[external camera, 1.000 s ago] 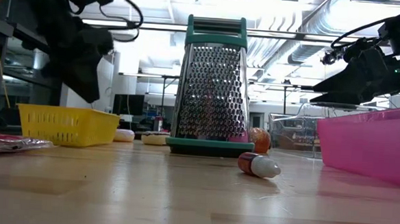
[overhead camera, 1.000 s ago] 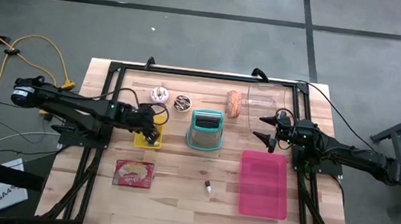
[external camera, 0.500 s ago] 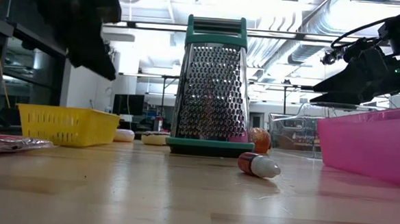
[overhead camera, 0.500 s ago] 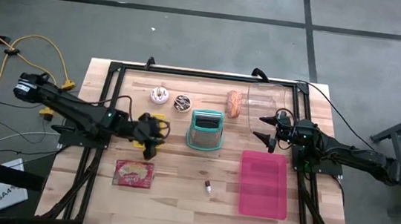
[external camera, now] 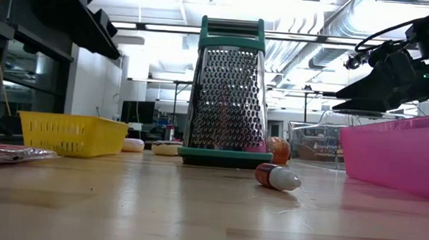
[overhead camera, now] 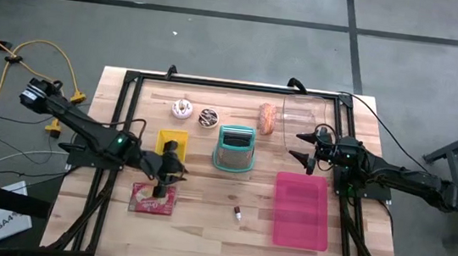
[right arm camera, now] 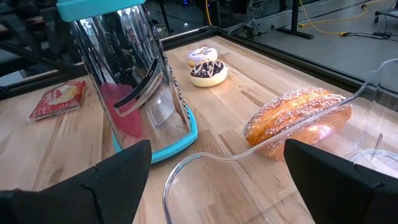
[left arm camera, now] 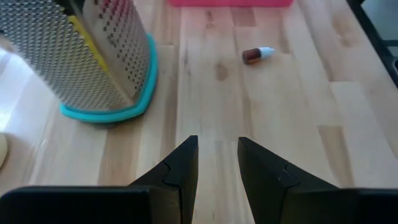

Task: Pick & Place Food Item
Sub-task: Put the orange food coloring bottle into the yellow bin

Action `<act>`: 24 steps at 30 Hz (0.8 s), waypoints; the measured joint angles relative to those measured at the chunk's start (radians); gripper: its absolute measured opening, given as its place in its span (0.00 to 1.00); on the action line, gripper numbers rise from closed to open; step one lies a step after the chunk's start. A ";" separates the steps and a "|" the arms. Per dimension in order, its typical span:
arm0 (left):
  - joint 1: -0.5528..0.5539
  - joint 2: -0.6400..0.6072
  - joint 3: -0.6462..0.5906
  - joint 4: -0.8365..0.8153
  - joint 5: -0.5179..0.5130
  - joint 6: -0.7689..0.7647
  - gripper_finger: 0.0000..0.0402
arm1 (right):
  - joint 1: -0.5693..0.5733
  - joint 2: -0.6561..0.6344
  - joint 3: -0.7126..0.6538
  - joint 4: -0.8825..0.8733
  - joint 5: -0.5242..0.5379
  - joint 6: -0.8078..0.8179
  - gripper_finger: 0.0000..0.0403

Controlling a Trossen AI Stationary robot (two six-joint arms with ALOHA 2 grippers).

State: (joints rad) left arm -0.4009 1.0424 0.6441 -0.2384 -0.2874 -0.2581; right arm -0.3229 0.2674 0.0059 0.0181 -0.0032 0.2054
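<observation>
- The left gripper (overhead camera: 166, 171) hangs over the red snack packet (overhead camera: 153, 198), at 8 o'clock from the grater (overhead camera: 235, 148); fingers (left arm camera: 185, 167) slightly apart, seemingly holding nothing.
- The right gripper (overhead camera: 299, 146) waits wide open and empty, at 3 o'clock from the grater.

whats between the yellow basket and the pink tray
The teal-framed metal box grater stands between the yellow plastic basket and the pink rectangular tray, as the high view shows.
</observation>
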 joint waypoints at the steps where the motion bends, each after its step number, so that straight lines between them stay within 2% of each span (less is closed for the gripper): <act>1: -0.004 0.000 0.000 0.001 0.000 0.000 0.27 | 0.000 0.000 0.000 0.000 0.000 0.000 0.89; 24: -0.014 0.000 0.000 0.014 -0.002 -0.004 0.27 | 0.000 0.000 0.000 0.000 0.000 0.000 0.89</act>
State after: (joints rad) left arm -0.4152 1.0424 0.6441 -0.2245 -0.2890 -0.2619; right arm -0.3229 0.2676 0.0059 0.0181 -0.0032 0.2054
